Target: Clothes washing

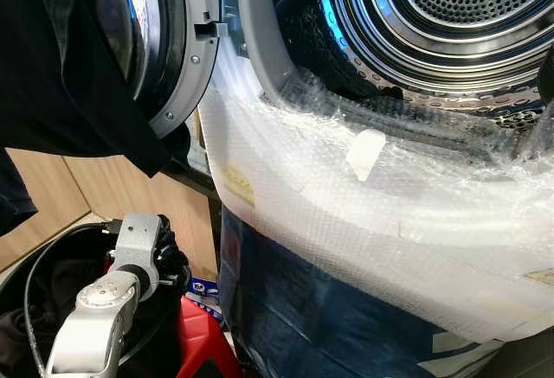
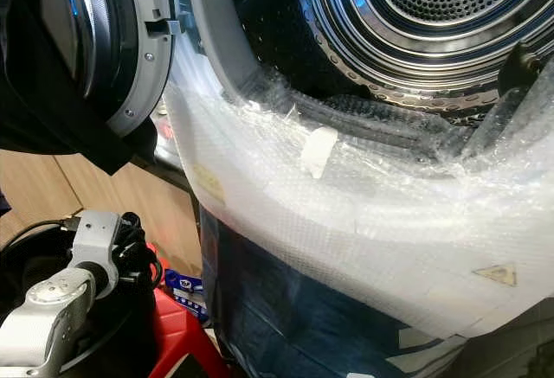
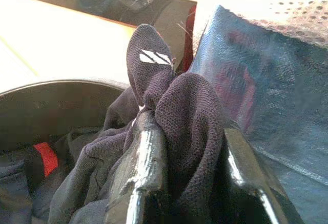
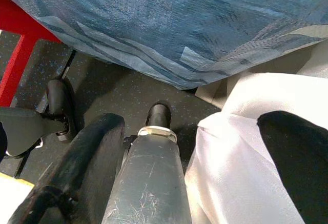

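The washing machine's door stands open, showing the steel drum. A black garment hangs over the door at the upper left. Low on the left, my left arm reaches into a black basket of dark clothes. In the left wrist view, my left gripper is shut on a dark mesh garment with small white stripes, bunched between the fingers just above the basket. My right gripper hangs low over the dark floor, fingers wide apart with nothing between them.
Bubble wrap covers the machine's front below the opening, with blue plastic film under it. A red stool stands between the basket and the machine. A white cloth lies near my right gripper. Wooden panels back the left side.
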